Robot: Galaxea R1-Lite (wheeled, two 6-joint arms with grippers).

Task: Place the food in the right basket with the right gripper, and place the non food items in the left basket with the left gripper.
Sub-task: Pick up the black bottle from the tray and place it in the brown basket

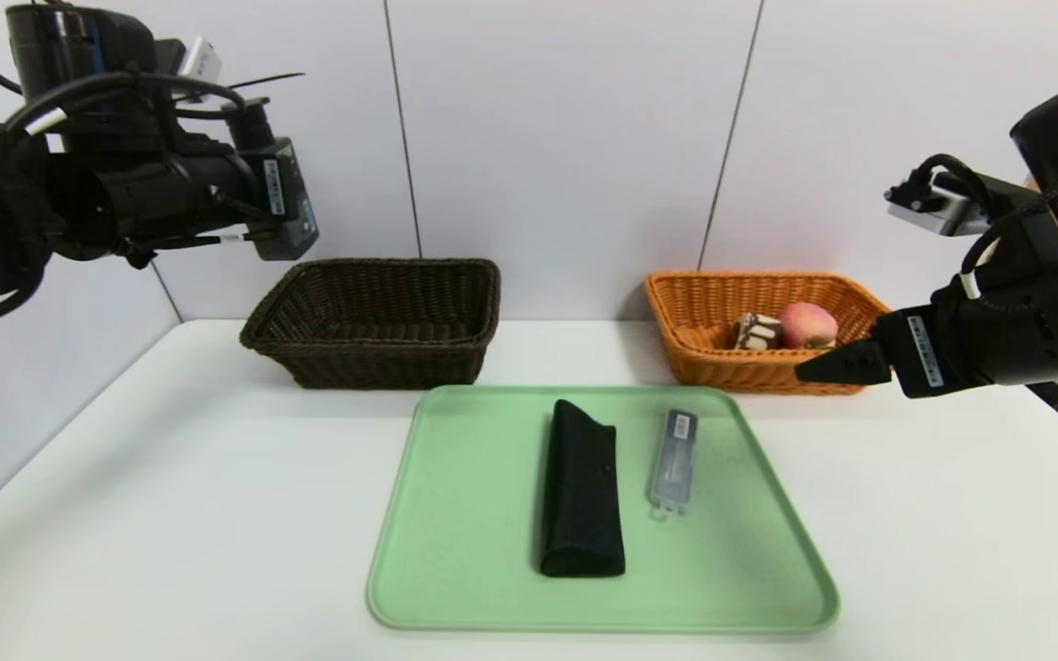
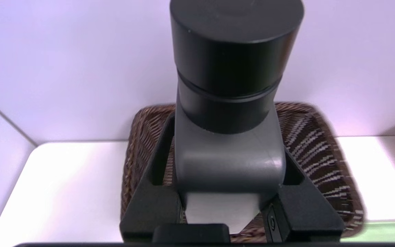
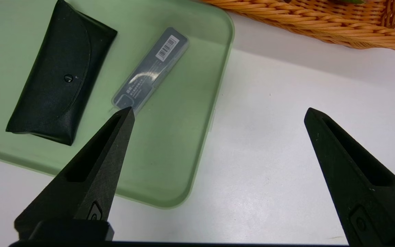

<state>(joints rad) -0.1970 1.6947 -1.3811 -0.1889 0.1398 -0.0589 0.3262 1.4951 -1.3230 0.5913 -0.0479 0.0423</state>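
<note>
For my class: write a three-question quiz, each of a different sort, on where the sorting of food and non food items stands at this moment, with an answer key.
1. True or false: the peach and the cake slice already lie in the orange basket.
2. What does the left gripper hold above the dark brown basket? A) the black pouch B) the dark pump bottle C) nothing
3. Fill in: two non food items remain on the green ____ .

Key
1. True.
2. B: the dark pump bottle is clamped in the left gripper. The right gripper hangs open beside the orange basket.
3. Tray: the black pouch and the barcoded case lie on the tray.
</note>
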